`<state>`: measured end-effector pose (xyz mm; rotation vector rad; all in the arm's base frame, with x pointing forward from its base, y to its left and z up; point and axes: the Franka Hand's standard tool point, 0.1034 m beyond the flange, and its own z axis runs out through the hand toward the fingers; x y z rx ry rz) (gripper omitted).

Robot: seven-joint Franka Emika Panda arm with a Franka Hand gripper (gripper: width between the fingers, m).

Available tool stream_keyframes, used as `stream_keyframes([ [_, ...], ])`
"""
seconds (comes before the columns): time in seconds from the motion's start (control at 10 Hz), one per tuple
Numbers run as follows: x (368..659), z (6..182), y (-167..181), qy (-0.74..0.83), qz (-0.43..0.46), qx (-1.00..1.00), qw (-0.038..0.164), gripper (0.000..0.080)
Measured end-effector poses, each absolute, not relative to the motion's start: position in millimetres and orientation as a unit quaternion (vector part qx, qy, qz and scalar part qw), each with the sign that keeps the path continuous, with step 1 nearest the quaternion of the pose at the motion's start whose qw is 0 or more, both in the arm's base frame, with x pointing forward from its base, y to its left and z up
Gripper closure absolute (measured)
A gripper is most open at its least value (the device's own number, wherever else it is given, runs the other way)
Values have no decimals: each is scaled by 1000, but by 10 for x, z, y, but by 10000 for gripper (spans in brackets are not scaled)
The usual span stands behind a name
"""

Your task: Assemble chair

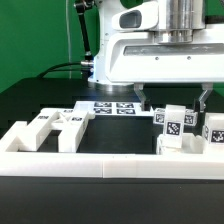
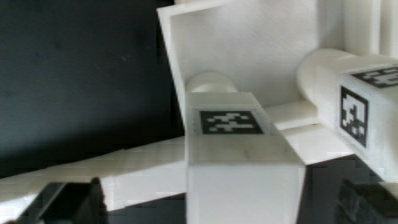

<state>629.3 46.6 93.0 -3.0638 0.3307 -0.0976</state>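
Jaws: spread, grasping nothing; tagged chair piece (image 2: 235, 165) between them; neighbouring piece (image 2: 365, 85) crowds it; closing may pinch both.

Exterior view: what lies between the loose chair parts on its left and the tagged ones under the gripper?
The marker board, set farther from the camera, and otherwise bare black table. Only the exterior view shows this whole stretch.

Bright, even light fell from above in both views. The white chair pieces (image 1: 172, 143) glared almost featureless against the black table (image 1: 30, 100), casting only faint, soft shadows. The exterior view was coarse and slightly soft; the wrist view's nearest piece (image 2: 240, 170) looked blurred, its tag (image 2: 230, 122) readable.
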Motion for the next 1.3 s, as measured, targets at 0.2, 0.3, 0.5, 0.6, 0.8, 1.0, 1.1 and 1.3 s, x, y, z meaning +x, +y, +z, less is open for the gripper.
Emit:
stream_keyframes([
  [0.2,6297,931,459,108,-33,-993,29,349],
  [0.3,6297,931,458,112,-33,-993,29,349],
  [0.5,6297,933,458,116,-33,-992,29,514],
  [0.6,6297,932,458,124,-32,-991,30,514],
  [0.8,6297,932,458,167,-31,-985,31,514],
  [1.0,6293,929,466,220,-29,-975,33,514],
  [1.1,6288,926,501,285,-27,-957,35,513],
  [1.3,6278,922,528,390,-23,-920,36,512],
])
